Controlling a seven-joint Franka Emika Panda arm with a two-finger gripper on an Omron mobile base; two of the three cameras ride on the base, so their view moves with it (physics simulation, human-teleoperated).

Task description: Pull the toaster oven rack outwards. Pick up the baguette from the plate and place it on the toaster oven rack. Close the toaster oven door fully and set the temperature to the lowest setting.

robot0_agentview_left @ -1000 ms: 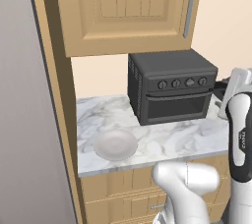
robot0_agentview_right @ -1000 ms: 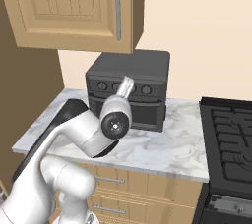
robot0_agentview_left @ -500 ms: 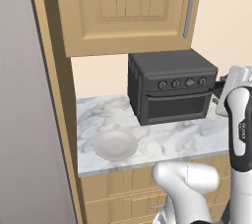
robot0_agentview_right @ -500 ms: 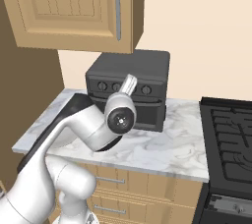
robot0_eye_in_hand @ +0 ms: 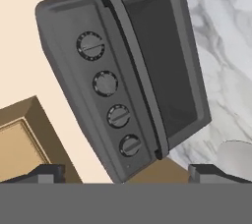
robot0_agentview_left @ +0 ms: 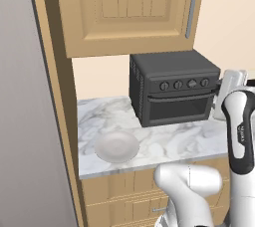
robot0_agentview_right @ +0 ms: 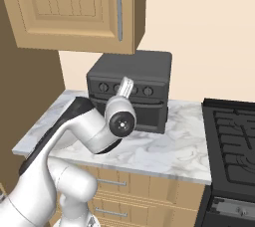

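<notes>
Ahead of the claw: the toaster oven (robot0_eye_in_hand: 123,75) sits on the marble counter (robot0_agentview_left: 179,141), squarely in the hand's line of sight, which suggests the arm is lining up on its front.
Claw: the gripper (robot0_eye_in_hand: 125,171) hangs in the air short of the oven, fingers spread about as wide as they go, nothing between them; that wide stance suits reaching around a bar.
Door: the toaster oven door (robot0_eye_in_hand: 165,66) is shut, upright against the box, its bar handle (robot0_eye_in_hand: 133,70) running along the edge next to the knobs (robot0_eye_in_hand: 106,83); the handle lies nearest the claw's path, so it looks like the first thing to take.
Rack: hidden behind the dark glass, so it cannot be pulled until the door drops.
Plate: the plate (robot0_agentview_left: 117,146) rests on the counter well off to one side of the claw, away from the oven front, leaving room for the door to swing down.
Baguette: I cannot make out a loaf on the plate.
Step in hand: judged as the approach to the door handle; nothing of the task is done yet.
</notes>
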